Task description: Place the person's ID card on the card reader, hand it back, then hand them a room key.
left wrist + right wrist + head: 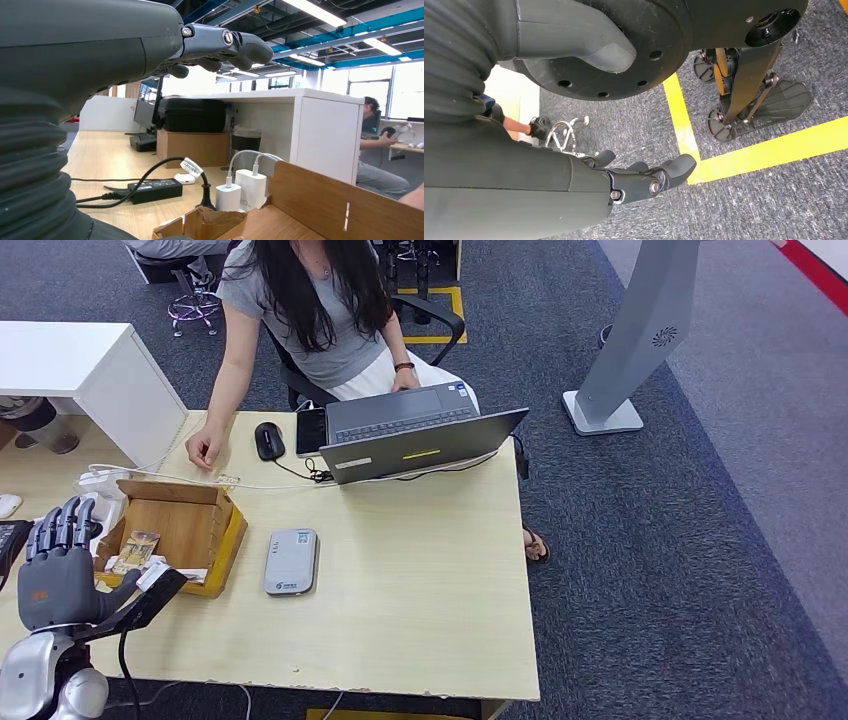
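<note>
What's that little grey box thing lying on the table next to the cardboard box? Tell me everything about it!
The card reader is a small, flat, light grey slab with rounded corners, plastic by its look. A paler panel covers its upper face, and there is small blue print near its lower edge. It lies flat on the pale wooden table, just right of the cardboard box, not touching it. Nothing rests on it, and no hand touches it.

A: State the obstacles along the table's far edge.
B: Open laptop, mouse, a white cable and the person's hand.

A: Obstacles by the left edge?
B: An open cardboard box, near the left hand; chargers beyond it.

A: Free room?
B: Bare tabletop from the card reader to the right edge and along the near edge.
</note>
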